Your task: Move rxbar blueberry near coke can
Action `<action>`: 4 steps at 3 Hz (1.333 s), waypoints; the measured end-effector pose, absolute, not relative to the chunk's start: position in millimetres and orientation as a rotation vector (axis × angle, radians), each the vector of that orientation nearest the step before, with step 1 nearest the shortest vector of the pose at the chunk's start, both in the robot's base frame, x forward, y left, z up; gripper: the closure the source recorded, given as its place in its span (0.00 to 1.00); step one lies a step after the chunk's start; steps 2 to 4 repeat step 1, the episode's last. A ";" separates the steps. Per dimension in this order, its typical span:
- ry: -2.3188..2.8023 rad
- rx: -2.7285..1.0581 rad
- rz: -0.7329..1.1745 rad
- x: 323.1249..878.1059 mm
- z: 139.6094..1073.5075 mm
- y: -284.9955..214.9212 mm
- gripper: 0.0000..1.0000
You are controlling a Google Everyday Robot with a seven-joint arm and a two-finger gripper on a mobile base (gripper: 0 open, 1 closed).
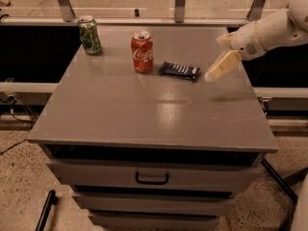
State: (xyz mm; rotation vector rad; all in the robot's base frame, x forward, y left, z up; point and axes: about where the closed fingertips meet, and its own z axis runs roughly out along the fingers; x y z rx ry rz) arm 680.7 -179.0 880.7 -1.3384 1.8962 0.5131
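Observation:
The rxbar blueberry [179,70], a flat dark navy wrapper with pale lettering, lies on the grey cabinet top [154,109] just right of the coke can [142,52], a small gap between them. The coke can stands upright, red with white script. My gripper [211,76] hangs on the white arm from the right, to the right of the bar and lifted above the top, apart from it and holding nothing.
A green can [90,34] stands upright at the back left corner. The cabinet has drawers below with a dark handle [151,178]. Metal railing posts [180,3] run behind the top.

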 end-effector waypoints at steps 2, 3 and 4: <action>1.895 -1.337 0.511 680.6 881.8 -180.6 0.00; 1.895 -1.337 0.511 680.6 881.8 -180.6 0.00; 1.895 -1.337 0.511 680.6 881.8 -180.6 0.00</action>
